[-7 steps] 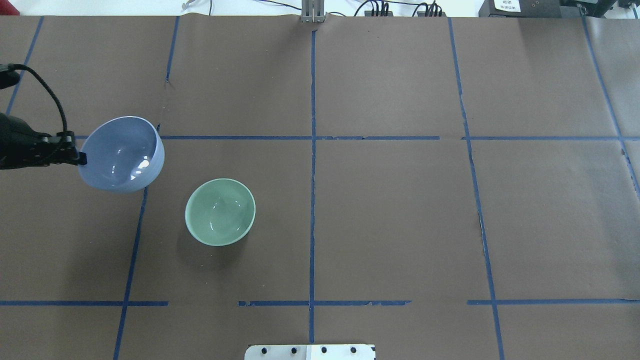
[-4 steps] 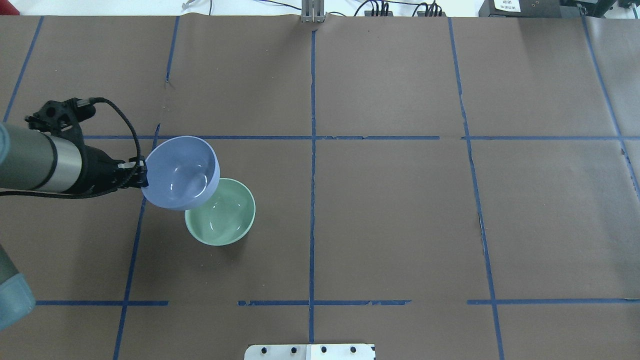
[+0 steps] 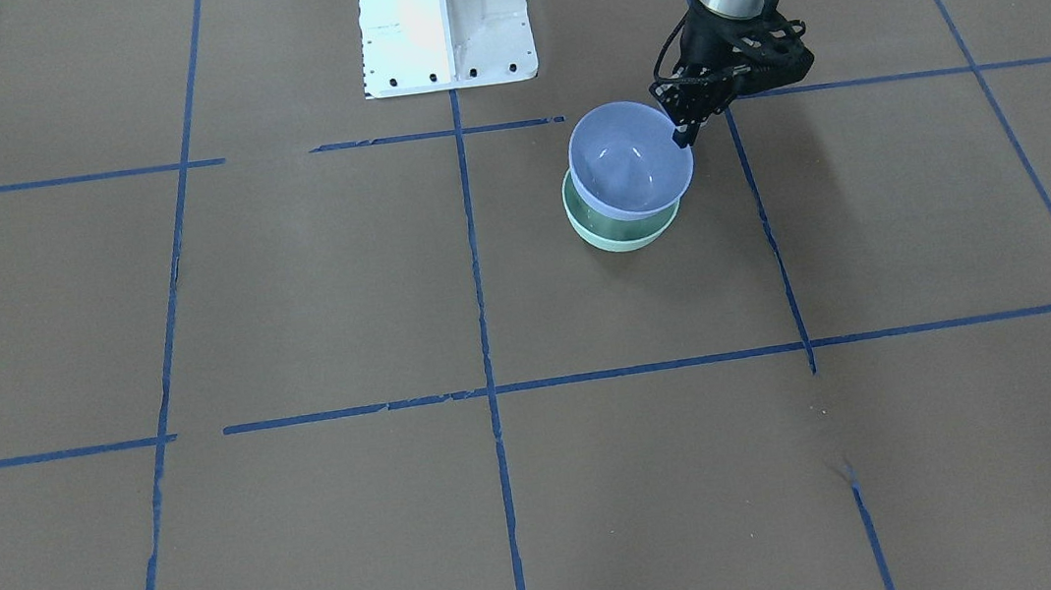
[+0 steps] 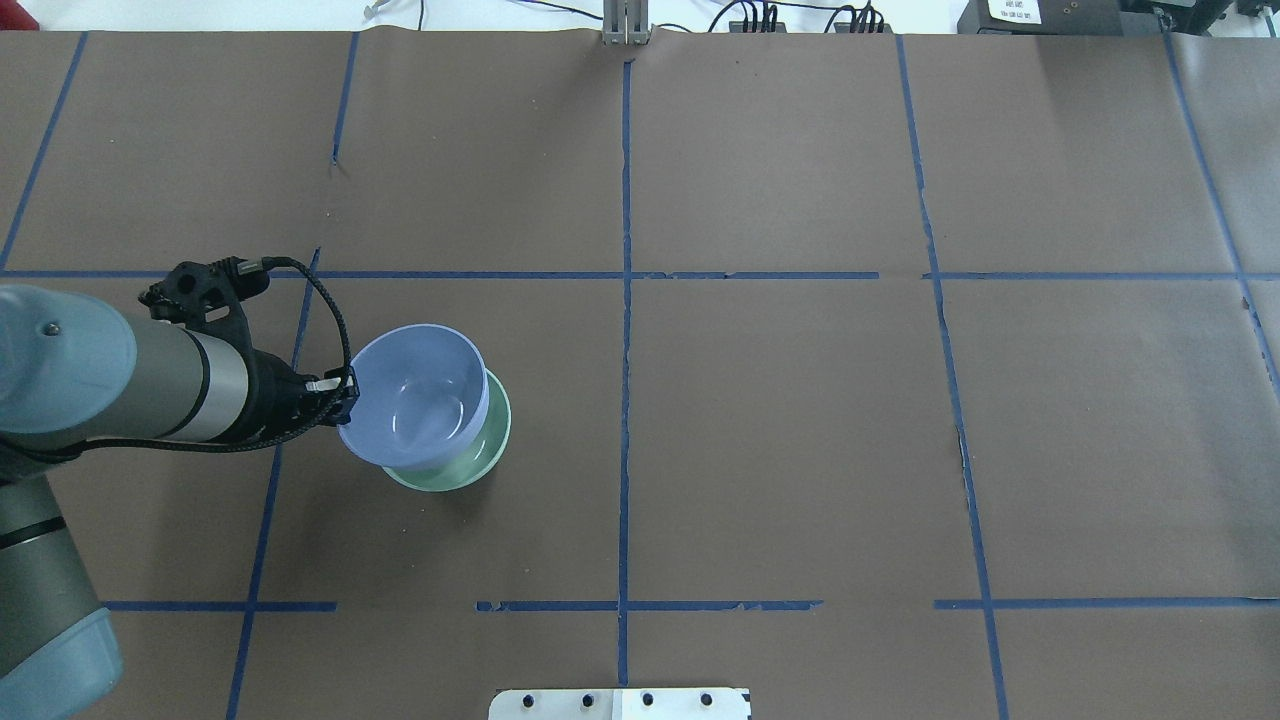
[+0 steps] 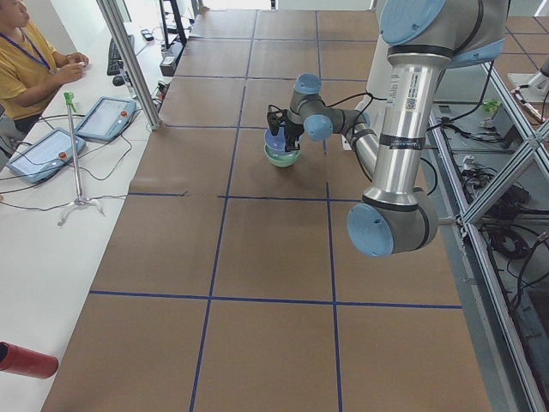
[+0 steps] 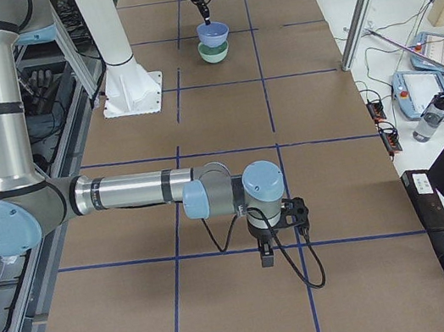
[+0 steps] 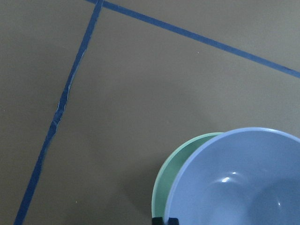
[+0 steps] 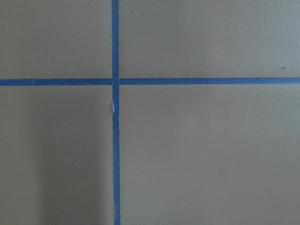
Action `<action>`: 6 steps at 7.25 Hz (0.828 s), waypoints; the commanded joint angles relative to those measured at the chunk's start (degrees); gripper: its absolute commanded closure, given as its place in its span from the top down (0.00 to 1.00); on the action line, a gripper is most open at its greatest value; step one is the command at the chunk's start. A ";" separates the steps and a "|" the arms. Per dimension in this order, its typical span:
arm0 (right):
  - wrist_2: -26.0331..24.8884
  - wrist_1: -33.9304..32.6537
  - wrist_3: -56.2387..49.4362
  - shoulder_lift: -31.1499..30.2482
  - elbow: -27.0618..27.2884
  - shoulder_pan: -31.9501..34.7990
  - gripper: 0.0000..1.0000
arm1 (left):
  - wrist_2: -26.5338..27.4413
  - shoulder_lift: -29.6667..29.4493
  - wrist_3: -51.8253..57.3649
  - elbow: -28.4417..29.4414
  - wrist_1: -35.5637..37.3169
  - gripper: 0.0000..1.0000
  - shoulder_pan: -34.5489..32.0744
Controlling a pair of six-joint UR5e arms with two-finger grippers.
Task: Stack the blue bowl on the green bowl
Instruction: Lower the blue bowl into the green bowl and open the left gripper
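Over the brown tabletop (image 4: 800, 420), the blue bowl (image 4: 415, 400) has moved from beside the green bowl (image 4: 497, 430) to right above it, mouth up, a bit tipped. The left hand (image 4: 347, 392) pinches its rim. The right hand (image 6: 266, 259) is far away; it holds nothing.

blue bowl (image 4: 415, 400) over green bowl (image 4: 500, 432), left gripper (image 4: 348, 390) at its rim

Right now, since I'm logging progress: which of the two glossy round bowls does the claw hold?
The pale periwinkle-blue bowl; the left claw pinches its rim, over the mint-green bowl.
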 commanded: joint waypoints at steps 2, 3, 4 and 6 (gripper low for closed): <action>0.00 0.02 0.00 0.00 0.00 0.00 1.00 | 0.80 -2.07 -0.69 4.15 -0.11 0.00 0.90; 0.09 0.02 0.00 0.00 0.00 0.00 1.00 | 0.80 -2.07 -0.69 4.15 -0.20 0.00 0.90; 0.00 0.02 0.00 0.00 0.00 0.00 1.00 | 0.80 -2.16 -0.69 4.85 -0.20 0.00 0.99; 0.00 0.02 0.00 0.00 0.00 0.00 1.00 | 0.89 -2.16 -0.52 5.03 -0.38 0.68 0.99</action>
